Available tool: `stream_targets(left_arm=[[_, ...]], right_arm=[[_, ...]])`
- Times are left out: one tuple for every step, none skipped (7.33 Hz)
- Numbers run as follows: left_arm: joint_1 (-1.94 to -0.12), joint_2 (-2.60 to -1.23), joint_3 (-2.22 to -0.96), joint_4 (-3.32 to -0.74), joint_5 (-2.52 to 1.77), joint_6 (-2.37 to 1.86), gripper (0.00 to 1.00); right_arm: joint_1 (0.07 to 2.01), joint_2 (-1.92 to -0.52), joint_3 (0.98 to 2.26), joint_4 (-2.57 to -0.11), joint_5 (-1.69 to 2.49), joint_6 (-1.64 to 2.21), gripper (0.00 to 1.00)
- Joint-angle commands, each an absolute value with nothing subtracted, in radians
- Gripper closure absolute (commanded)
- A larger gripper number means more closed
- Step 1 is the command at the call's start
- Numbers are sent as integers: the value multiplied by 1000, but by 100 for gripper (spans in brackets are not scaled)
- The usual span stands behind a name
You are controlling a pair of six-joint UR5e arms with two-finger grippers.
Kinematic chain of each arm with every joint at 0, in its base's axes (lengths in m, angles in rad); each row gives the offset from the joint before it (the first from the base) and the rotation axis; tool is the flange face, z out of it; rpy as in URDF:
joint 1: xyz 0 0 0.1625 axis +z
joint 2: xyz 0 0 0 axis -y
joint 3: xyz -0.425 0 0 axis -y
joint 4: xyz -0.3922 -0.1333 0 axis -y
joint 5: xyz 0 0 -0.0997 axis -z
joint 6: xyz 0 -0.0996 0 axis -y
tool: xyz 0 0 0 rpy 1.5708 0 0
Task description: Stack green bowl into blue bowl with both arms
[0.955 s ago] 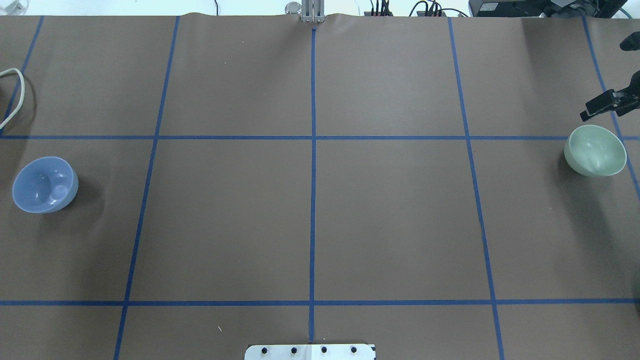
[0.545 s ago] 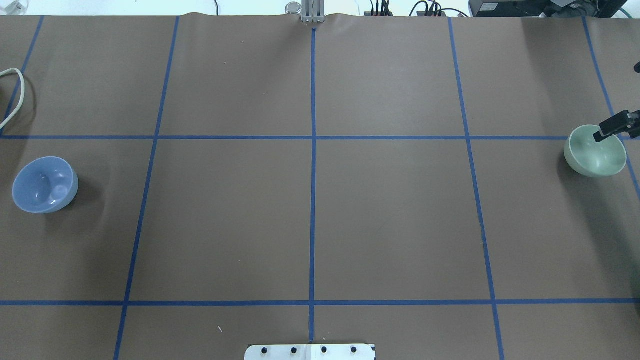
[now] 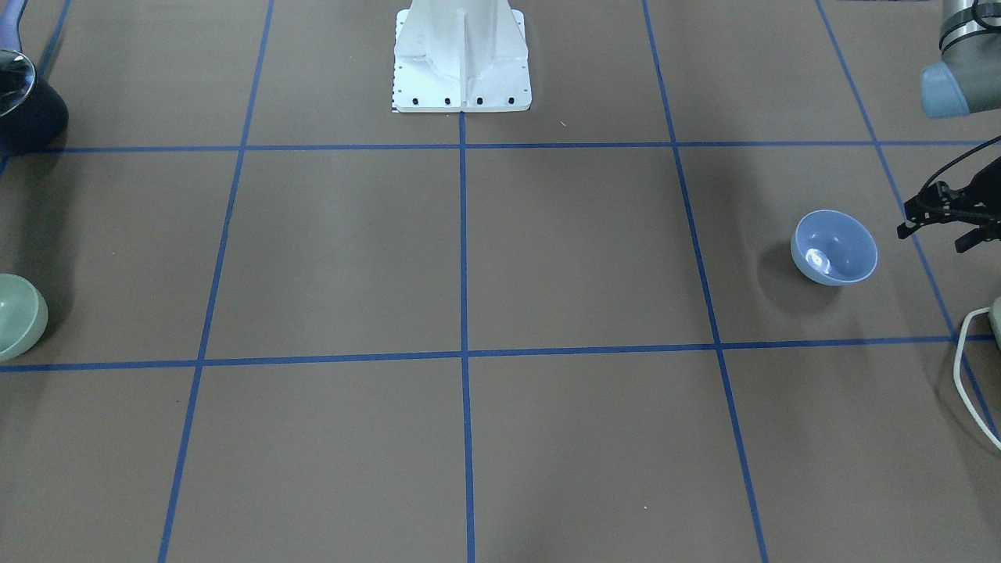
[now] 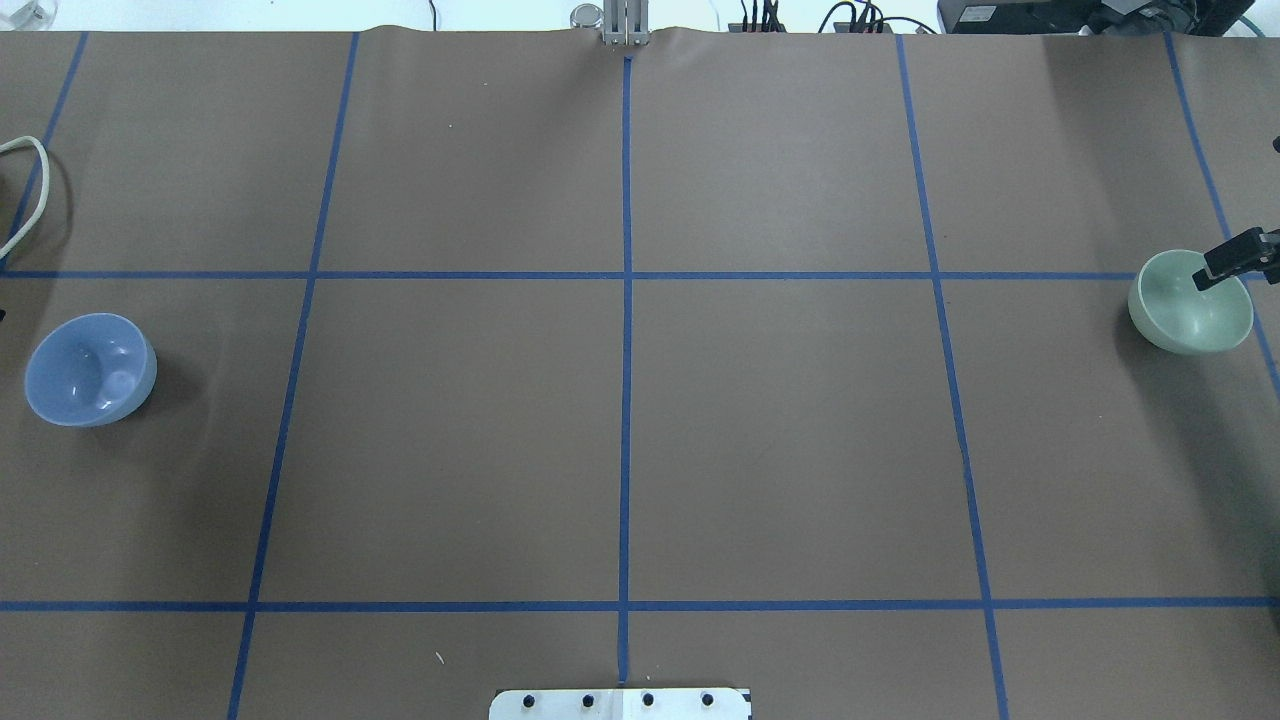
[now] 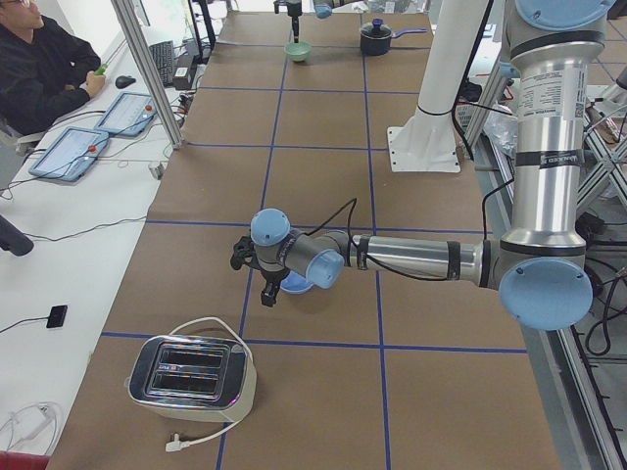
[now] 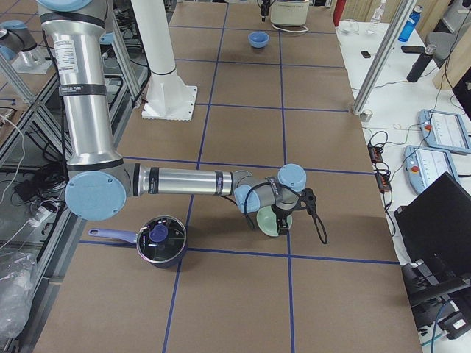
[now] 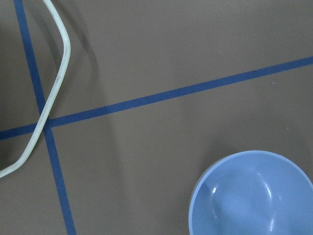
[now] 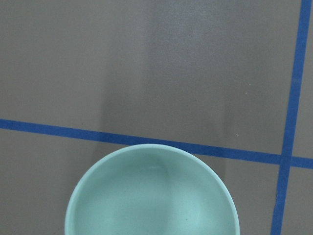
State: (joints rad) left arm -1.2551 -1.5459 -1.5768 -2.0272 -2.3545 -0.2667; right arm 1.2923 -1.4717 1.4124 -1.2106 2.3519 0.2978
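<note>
You'll find the green bowl (image 4: 1185, 312) at the overhead's right edge; right gripper (image 4: 1238, 258) shows one finger over its upper-right rim, jaws open; blue bowl (image 4: 88, 370) sits far left; left gripper (image 3: 948, 219) is near it, jaws open.

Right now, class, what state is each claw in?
Left claw: open, empty, beside the blue bowl.
Right claw: at the green bowl's rim; open.

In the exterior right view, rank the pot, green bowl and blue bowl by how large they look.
Largest: pot, nearest the camera.
Next: green bowl, partly hidden by the right gripper.
Smallest: blue bowl, but it sits far off, so true size is unsure.
</note>
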Motion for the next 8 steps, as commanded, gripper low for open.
stream_targets(left_arm=[[-1209,-1594,-1414,-2229,-2352,-360,3],[-1197,-1603,-1399,-2262,-2350,-386,3],[-1180,-1603,-1401,-2264,-2352,-399,3],[-1177,-1603,-1404,-2264,-2352,-402,3],[-1175,-1601,-1402,-2264,-2350,-402,3],[-1172,-1597,-1404,-2266,-2350,-406,3],[-1169,-1592,-1405,-2266,-2352,-407,3],[-1166,-1592,-1407,-2266,-2352,-408,3]], right_arm=[[1292,-1470,1408,-1218,2352,302,0],[1292,-1470,1399,-1219,2352,299,0],[1292,-1463,1387,-1220,2352,293,0],[1292,-1462,1381,-1220,2353,293,0],[1292,-1460,1381,-1220,2353,296,0],[1292,-1457,1381,-1220,2353,301,0],[1292,-1457,1381,-1223,2353,296,0],[1292,-1459,1379,-1223,2355,296,0]])
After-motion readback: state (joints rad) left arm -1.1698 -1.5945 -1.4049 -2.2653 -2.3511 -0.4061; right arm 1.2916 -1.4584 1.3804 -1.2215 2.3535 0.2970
